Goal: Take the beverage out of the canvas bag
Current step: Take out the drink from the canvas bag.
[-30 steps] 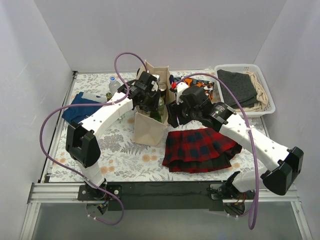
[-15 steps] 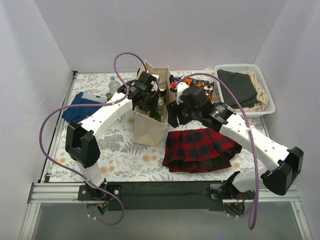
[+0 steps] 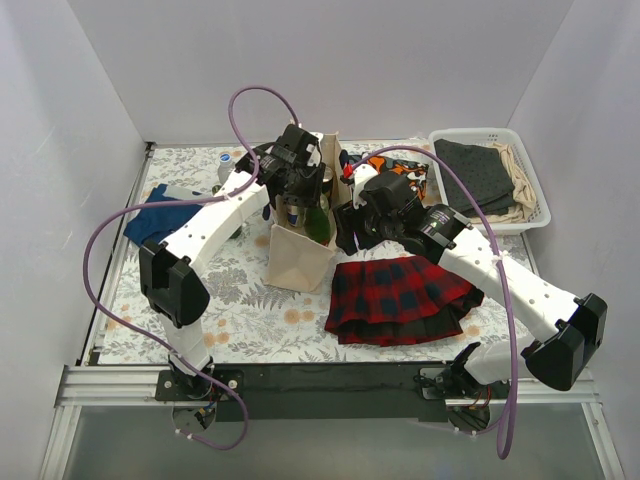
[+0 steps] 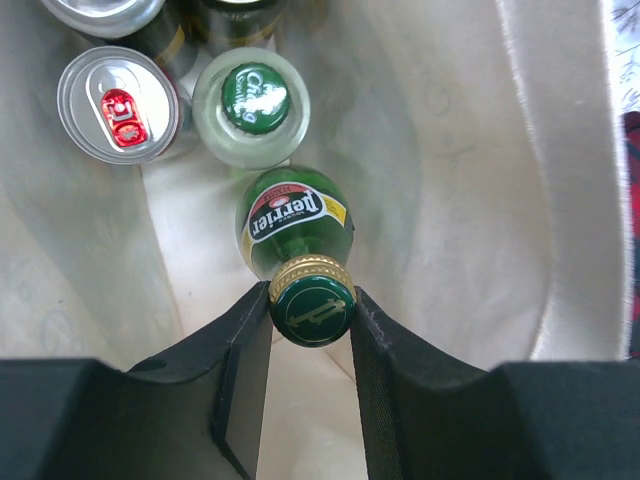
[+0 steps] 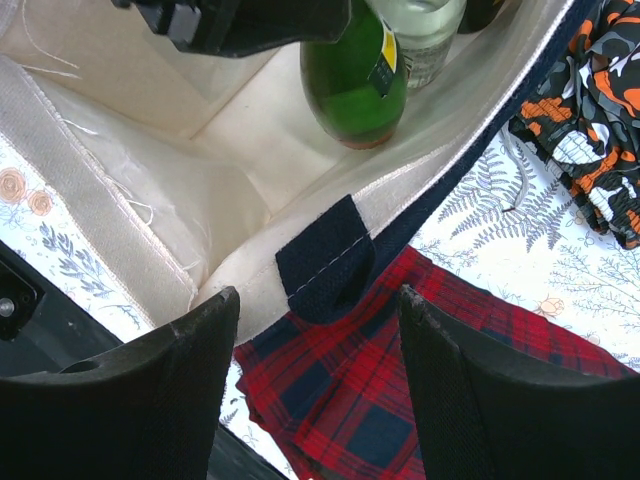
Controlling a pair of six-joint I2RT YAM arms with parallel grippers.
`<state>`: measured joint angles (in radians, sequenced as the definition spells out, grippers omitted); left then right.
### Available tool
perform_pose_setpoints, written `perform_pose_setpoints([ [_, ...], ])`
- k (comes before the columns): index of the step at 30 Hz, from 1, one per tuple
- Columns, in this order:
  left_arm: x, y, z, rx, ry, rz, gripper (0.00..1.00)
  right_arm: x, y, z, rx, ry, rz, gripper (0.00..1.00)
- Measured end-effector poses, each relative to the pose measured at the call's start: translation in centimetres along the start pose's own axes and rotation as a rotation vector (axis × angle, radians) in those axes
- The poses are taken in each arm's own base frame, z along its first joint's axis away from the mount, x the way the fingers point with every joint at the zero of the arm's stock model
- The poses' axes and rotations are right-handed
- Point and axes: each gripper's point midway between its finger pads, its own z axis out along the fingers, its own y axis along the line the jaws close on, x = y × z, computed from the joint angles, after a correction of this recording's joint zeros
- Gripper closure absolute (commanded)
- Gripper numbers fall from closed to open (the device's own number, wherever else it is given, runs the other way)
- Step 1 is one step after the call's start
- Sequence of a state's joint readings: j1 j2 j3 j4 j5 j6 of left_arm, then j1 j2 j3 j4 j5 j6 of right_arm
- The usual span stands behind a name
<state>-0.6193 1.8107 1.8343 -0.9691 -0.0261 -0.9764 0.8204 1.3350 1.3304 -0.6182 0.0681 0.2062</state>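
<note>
The cream canvas bag (image 3: pixel 300 255) with navy handles stands at the table's middle. My left gripper (image 4: pixel 311 310) is inside its mouth, shut on the gold-collared cap of a green Perrier bottle (image 4: pixel 297 220), which hangs upright between the jaws; the bottle's green body also shows in the top view (image 3: pixel 317 218). A can with a red tab (image 4: pixel 118 103) and a clear bottle with a green cap (image 4: pixel 253 100) stand deeper in the bag. My right gripper (image 5: pixel 320 340) is open and empty, just over the bag's right rim by a navy handle patch (image 5: pixel 325 255).
A red plaid skirt (image 3: pixel 400 295) lies right of the bag. A white basket (image 3: pixel 470 133) of folded clothes stands at the back right. An orange patterned cloth (image 3: pixel 400 170) lies behind my right arm. A blue cloth (image 3: pixel 155 215) and a water bottle (image 3: pixel 228 165) are at the left.
My left gripper has risen and shifted toward the back, lifting the green bottle higher in the bag. The right arm has barely moved.
</note>
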Motion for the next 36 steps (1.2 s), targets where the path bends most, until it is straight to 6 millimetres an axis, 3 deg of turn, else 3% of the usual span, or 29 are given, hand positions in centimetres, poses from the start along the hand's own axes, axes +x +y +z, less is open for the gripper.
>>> perform_pose_setpoints([
  [30,-1.1,-0.5,-2.9,0.017,0.0,0.038,1.0,0.0,0.0,0.0,0.0,0.0,0.0,0.3],
  [36,-2.1,-0.6,-4.2,0.018,-0.04,0.026,1.0,0.0,0.0,0.0,0.0,0.0,0.0,0.3],
])
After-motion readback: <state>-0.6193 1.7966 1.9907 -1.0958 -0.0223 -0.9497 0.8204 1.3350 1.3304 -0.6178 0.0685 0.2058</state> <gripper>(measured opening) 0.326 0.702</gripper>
